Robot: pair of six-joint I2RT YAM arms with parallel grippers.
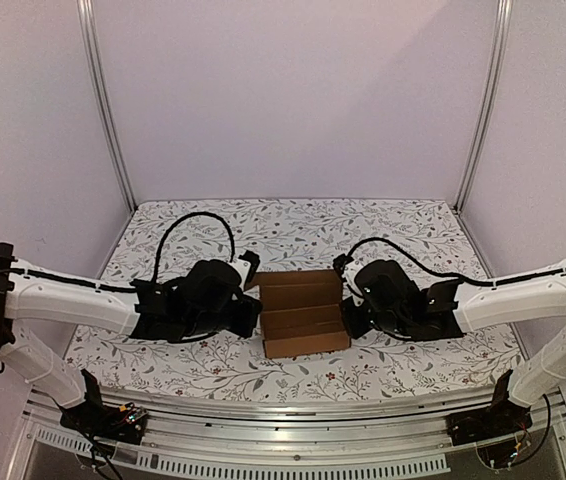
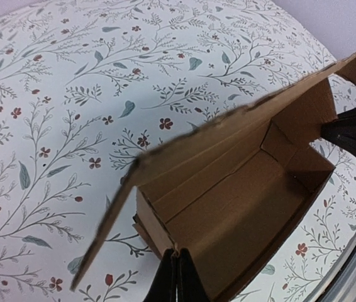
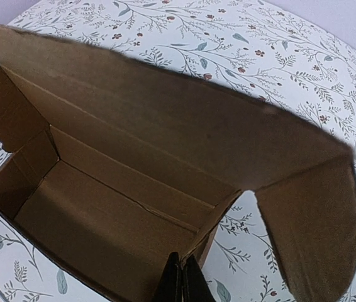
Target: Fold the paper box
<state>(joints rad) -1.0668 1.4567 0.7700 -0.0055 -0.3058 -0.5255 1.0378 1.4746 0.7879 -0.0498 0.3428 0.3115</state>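
The paper box is a brown carton in the middle of the floral table, its tray open and its lid standing up at the back. In the left wrist view the lid slants over the tray floor. My left gripper is shut, its tips against the top edge of the box's left end wall, as in the top view. My right gripper is shut too, its tips at the top corner of the right end wall. The lid and its side flap hang over it.
The floral cloth covers the table between white walls and two metal posts. A metal rail runs along the near edge. Black cables loop behind both wrists.
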